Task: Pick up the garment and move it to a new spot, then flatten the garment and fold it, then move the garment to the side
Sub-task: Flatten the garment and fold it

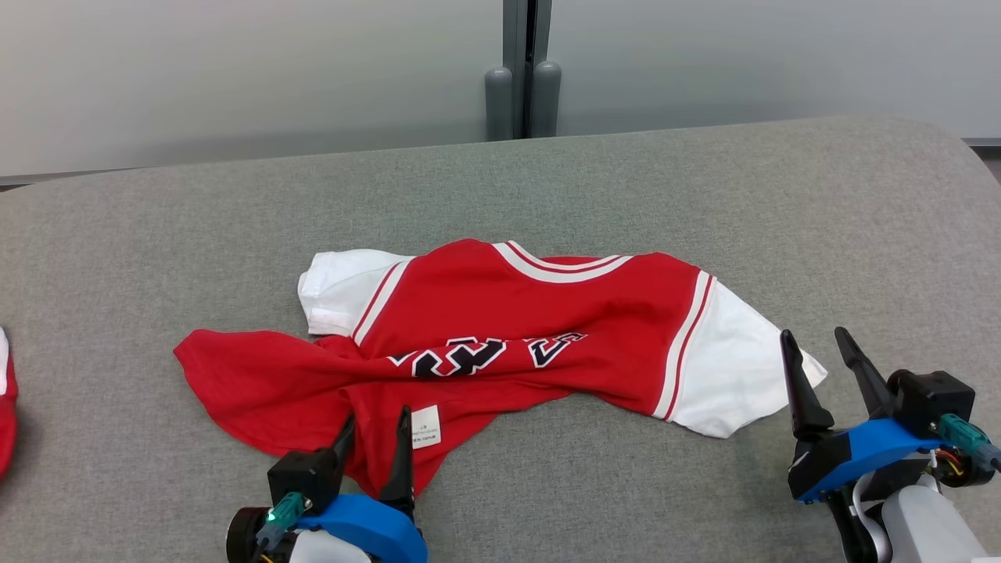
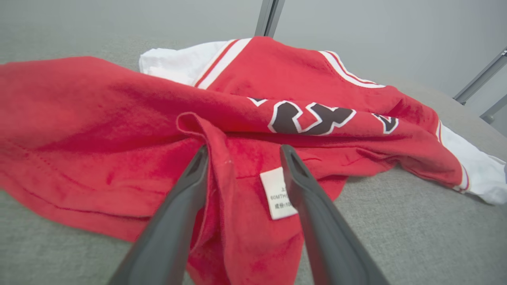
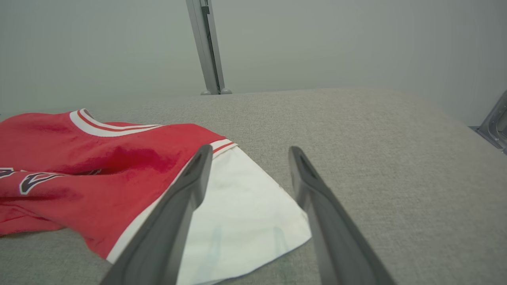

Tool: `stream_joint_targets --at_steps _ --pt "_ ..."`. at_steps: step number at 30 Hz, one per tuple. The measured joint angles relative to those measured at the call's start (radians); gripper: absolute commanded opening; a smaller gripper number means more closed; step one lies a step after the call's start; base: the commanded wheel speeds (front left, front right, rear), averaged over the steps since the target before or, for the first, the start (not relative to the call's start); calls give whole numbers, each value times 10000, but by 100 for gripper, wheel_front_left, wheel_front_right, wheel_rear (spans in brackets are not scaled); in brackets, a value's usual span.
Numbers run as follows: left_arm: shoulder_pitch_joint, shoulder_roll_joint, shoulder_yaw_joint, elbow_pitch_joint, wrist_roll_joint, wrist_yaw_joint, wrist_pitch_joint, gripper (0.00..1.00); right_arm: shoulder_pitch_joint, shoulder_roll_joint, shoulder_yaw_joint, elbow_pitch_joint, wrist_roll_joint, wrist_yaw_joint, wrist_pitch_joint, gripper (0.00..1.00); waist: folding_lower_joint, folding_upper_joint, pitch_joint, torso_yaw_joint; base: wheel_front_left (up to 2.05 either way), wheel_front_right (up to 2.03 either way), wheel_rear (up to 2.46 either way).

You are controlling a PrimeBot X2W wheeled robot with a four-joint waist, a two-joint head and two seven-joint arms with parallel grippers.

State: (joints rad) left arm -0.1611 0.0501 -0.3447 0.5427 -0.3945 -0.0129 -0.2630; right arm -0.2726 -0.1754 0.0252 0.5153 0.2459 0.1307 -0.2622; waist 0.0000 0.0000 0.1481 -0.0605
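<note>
The garment (image 1: 516, 328), a red jersey with white sleeves, white-striped trim and dark lettering, lies crumpled on the grey fabric surface (image 1: 704, 195). Its lower part is twisted over, which exposes a white label (image 1: 426, 426). My left gripper (image 1: 377, 414) is at the garment's near hem. Its fingers stand open on either side of a raised red fold (image 2: 214, 158), beside the label (image 2: 275, 194). My right gripper (image 1: 813, 335) is open at the right white sleeve (image 3: 237, 198). Its left finger is over the sleeve and its right finger is over bare surface, with nothing held.
A bit of another red and white cloth (image 1: 6, 407) shows at the far left edge. Grey posts (image 1: 522, 94) stand behind the back edge against a pale wall. The surface curves away at the far right corner (image 1: 962, 156).
</note>
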Motion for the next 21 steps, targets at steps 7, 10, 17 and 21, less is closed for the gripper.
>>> stream_joint_targets --at_steps 7,10,17,21 --pt "165 2 102 -35 328 474 0 100 82 65 -40 105 0 0 0 100 0 0 -109 58 0 0 0" --pt "193 2 88 15 326 477 0 100 104 111 -71 128 0 0 0 100 0 0 -149 81 0 0 0" --pt "369 2 25 84 251 516 0 100 213 257 -169 209 -4 0 0 100 -1 0 -300 167 0 0 0" --pt "439 2 -165 205 173 462 0 100 332 305 -199 272 -19 0 0 100 0 0 -440 229 0 0 0"
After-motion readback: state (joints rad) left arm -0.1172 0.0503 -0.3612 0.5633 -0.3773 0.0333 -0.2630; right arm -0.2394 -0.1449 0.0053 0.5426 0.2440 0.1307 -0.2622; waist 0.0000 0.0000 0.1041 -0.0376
